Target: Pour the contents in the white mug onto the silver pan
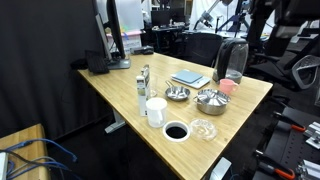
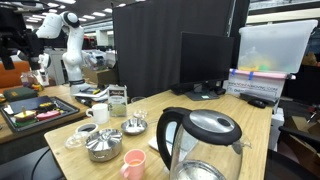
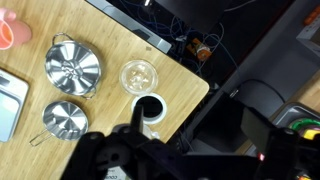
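— Where is the white mug (image 1: 155, 110)?

— Upright on the wooden table (image 1: 118, 90), toward the near edge in an exterior view, with nothing touching it. In the wrist view it is mostly hidden behind the gripper (image 3: 135, 152).

— And the silver pan (image 1: 177, 94)?

— At about two o'clock from the mug, near it but apart. In the wrist view the pan lies at six o'clock from the silver pot (image 1: 210, 100).

— What stands around them?

— In that exterior view the pot is at three o'clock from the pan. A glass dish (image 1: 203, 128) is at six o'clock from the pot. A white-rimmed hole in the table top sits between four and five o'clock from the mug, just beside it. A pink cup (image 1: 226, 87) is at one o'clock from the pot, with a kettle (image 1: 232, 60) behind it.

— How is the tool?

— Its dark body fills the bottom edge of the wrist view, well above the table. It is too dark and cropped there to tell how far apart the jaws stand. I see nothing held in it, and the mug stands alone in both exterior views.
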You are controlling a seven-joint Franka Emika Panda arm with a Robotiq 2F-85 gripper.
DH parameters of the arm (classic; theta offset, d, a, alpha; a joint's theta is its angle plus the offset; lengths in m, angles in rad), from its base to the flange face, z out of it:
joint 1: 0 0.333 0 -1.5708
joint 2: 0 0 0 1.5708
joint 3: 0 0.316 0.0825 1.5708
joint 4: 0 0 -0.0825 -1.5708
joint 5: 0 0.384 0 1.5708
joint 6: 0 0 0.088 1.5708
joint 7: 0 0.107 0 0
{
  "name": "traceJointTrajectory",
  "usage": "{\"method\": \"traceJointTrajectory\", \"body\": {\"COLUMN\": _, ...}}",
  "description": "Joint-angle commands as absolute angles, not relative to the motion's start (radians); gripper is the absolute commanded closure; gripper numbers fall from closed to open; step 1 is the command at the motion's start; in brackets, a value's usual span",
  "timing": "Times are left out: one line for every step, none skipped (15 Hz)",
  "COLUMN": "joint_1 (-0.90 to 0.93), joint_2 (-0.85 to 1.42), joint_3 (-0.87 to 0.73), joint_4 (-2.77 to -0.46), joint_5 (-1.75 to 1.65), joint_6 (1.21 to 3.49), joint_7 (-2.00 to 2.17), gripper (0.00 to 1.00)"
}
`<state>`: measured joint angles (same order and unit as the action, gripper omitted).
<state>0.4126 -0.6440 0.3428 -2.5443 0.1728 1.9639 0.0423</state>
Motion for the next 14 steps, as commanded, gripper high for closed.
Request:
{"method": "traceJointTrajectory", "body": {"joint_1": 0.403, "joint_2": -0.573, "joint_3": 0.395, "joint_4": -2.501, "joint_5": 0.245, "joint_6": 1.999, "joint_7": 0.197, "gripper": 0.0}}
{"method": "traceJointTrajectory", "body": {"joint_1": 0.391, "joint_2": -0.561, "joint_3": 0.423, "joint_4": -2.497, "joint_5": 0.246, "joint_6": 2.024, "joint_7": 0.259, "gripper": 0.0}}
{"method": "traceJointTrajectory", "body": {"joint_1": 0.371, "joint_2": -0.544, "joint_3": 0.457, "joint_4": -2.491, "joint_5": 0.228, "joint_6": 2.051, "joint_7": 0.34, "gripper": 0.0}}
{"method": "traceJointTrajectory", "body": {"joint_1": 0.356, "joint_2": -0.516, "joint_3": 0.475, "joint_4": -2.484, "joint_5": 0.215, "joint_6": 2.075, "joint_7": 0.403, "gripper": 0.0}}
{"method": "traceJointTrajectory", "body": {"joint_1": 0.341, "joint_2": -0.491, "joint_3": 0.493, "joint_4": -2.479, "joint_5": 0.204, "joint_6": 2.1, "joint_7": 0.469, "gripper": 0.0}}
{"method": "traceJointTrajectory", "body": {"joint_1": 0.322, "joint_2": -0.459, "joint_3": 0.514, "joint_4": -2.473, "joint_5": 0.187, "joint_6": 2.128, "joint_7": 0.536, "gripper": 0.0}}
{"method": "traceJointTrajectory", "body": {"joint_1": 0.303, "joint_2": -0.428, "joint_3": 0.531, "joint_4": -2.467, "joint_5": 0.172, "joint_6": 2.152, "joint_7": 0.6, "gripper": 0.0}}
{"method": "traceJointTrajectory", "body": {"joint_1": 0.354, "joint_2": -0.486, "joint_3": 0.487, "joint_4": -2.504, "joint_5": 0.196, "joint_6": 2.128, "joint_7": 0.506, "gripper": 0.0}}
{"method": "traceJointTrajectory", "body": {"joint_1": 0.348, "joint_2": -0.465, "joint_3": 0.491, "joint_4": -2.502, "joint_5": 0.189, "joint_6": 2.136, "joint_7": 0.522, "gripper": 0.0}}
{"method": "traceJointTrajectory", "body": {"joint_1": 0.349, "joint_2": -0.46, "joint_3": 0.49, "joint_4": -2.502, "joint_5": 0.189, "joint_6": 2.136, "joint_7": 0.52, "gripper": 0.0}}
{"method": "traceJointTrajectory", "body": {"joint_1": 0.351, "joint_2": -0.466, "joint_3": 0.49, "joint_4": -2.502, "joint_5": 0.19, "joint_6": 2.136, "joint_7": 0.52, "gripper": 0.0}}
{"method": "traceJointTrajectory", "body": {"joint_1": 0.353, "joint_2": -0.476, "joint_3": 0.49, "joint_4": -2.502, "joint_5": 0.19, "joint_6": 2.135, "joint_7": 0.52, "gripper": 0.0}}
{"method": "traceJointTrajectory", "body": {"joint_1": 0.353, "joint_2": -0.481, "joint_3": 0.49, "joint_4": -2.502, "joint_5": 0.19, "joint_6": 2.135, "joint_7": 0.52, "gripper": 0.0}}
{"method": "traceJointTrajectory", "body": {"joint_1": 0.354, "joint_2": -0.482, "joint_3": 0.49, "joint_4": -2.502, "joint_5": 0.19, "joint_6": 2.134, "joint_7": 0.52, "gripper": 0.0}}
